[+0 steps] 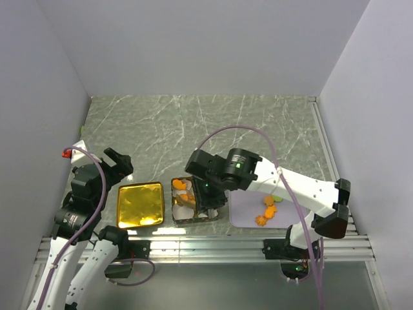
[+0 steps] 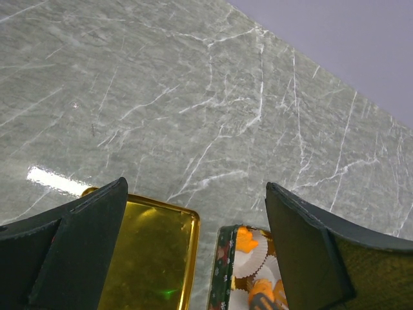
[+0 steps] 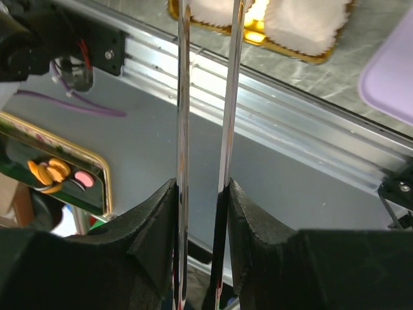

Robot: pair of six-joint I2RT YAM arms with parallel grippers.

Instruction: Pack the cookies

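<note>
Orange cookies lie in white paper cups inside the open tin, one near its far end; several more lie on the lilac tray, around. My right gripper hangs over the tin, shut on metal tongs; the tong tips run out of the top of the right wrist view, by the paper cups. My left gripper is open and empty, left of the gold lid. The left wrist view shows the tin's cookies between its open fingers.
The gold lid lies flat just left of the tin. A small green piece sits on the lilac tray. A metal rail runs along the near table edge. Grey walls close in the sides and back.
</note>
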